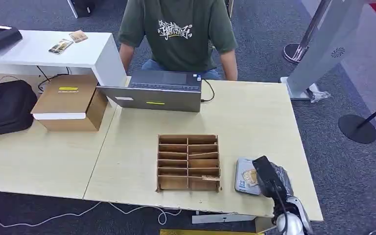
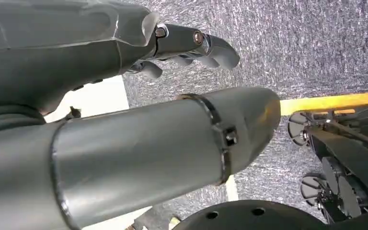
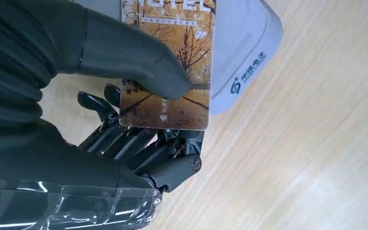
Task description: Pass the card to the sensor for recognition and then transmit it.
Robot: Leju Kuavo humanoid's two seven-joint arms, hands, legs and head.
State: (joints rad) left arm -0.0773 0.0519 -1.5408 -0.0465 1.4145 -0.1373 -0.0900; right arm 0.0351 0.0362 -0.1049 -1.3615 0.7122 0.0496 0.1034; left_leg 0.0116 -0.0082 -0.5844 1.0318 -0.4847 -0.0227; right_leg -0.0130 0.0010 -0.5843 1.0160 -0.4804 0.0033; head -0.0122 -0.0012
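A card [image 3: 172,62] printed with autumn trees is pinched between the thumb and fingers of my right hand [image 3: 139,120]. It is held just above the grey card sensor [image 3: 242,45], covering only a small part of it. In the head view the right hand [image 1: 269,178] is at the table's front right, over the sensor [image 1: 242,182], where the card [image 1: 249,176] shows as a small orange patch. My left hand [image 2: 191,48] hangs beside my body above the carpet, fingers loosely curled, holding nothing.
A wooden slotted card rack [image 1: 188,162] stands just left of the sensor. A laptop [image 1: 156,91] sits at the table's far edge with a person [image 1: 178,34] seated behind it. A cardboard box [image 1: 71,102] and black bag [image 1: 5,107] lie at the left.
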